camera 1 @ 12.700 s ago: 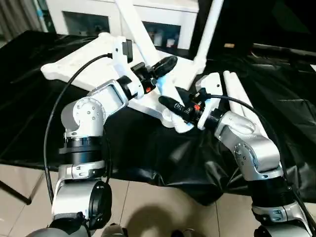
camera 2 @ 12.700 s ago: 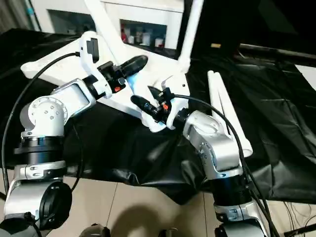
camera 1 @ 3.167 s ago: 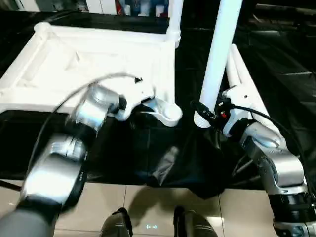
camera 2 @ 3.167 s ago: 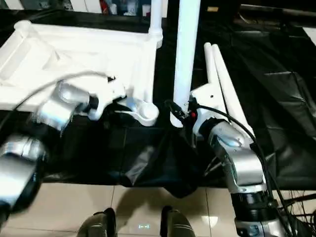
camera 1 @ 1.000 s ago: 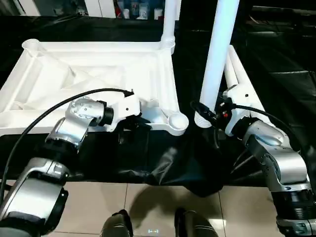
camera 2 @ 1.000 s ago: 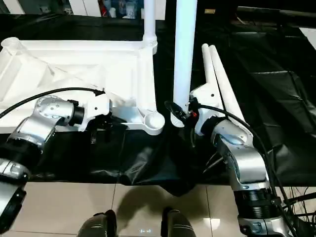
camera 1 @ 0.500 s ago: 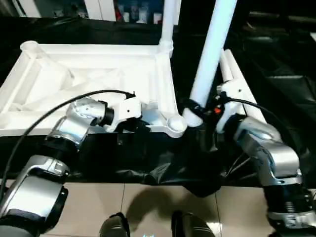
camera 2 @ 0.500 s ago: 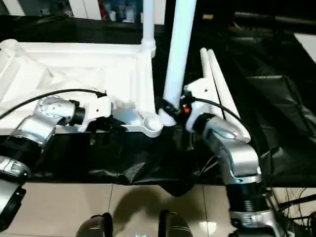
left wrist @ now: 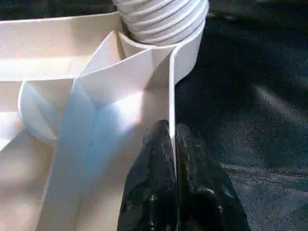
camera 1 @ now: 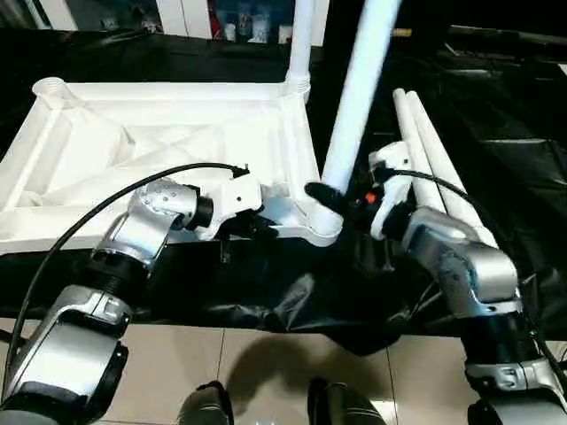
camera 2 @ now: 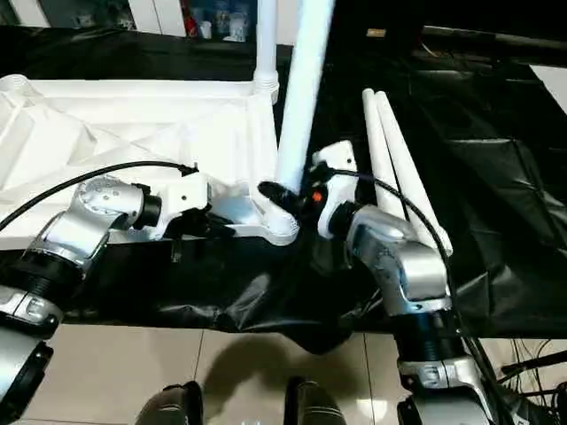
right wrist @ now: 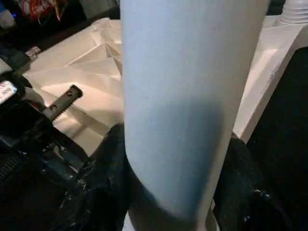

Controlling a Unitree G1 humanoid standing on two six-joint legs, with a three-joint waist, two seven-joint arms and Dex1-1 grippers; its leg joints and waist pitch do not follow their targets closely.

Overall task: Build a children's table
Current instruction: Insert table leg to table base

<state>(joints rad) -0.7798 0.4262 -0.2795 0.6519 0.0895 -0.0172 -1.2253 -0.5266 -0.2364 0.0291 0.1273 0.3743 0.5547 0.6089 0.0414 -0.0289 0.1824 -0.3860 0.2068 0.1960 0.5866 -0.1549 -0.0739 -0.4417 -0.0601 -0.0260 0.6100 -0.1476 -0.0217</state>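
Tabletop [camera 1: 168,142]: upside down on the black-covered counter [camera 1: 496,106], ribs up; one leg [camera 1: 301,44] already stands in the far corner socket.
Left pincer [left wrist: 172,139]: shut on the thin rim wall near the corner socket [camera 1: 323,226], steadying the top.
Right pincer [camera 1: 332,197]: closed around the held leg [camera 1: 359,88] low on its shaft, its foot at that socket.
Spare legs [camera 1: 425,142]: two, flat beside the right arm.
Handling: light, stiff, smooth plastic; probably slippery, so grip low.
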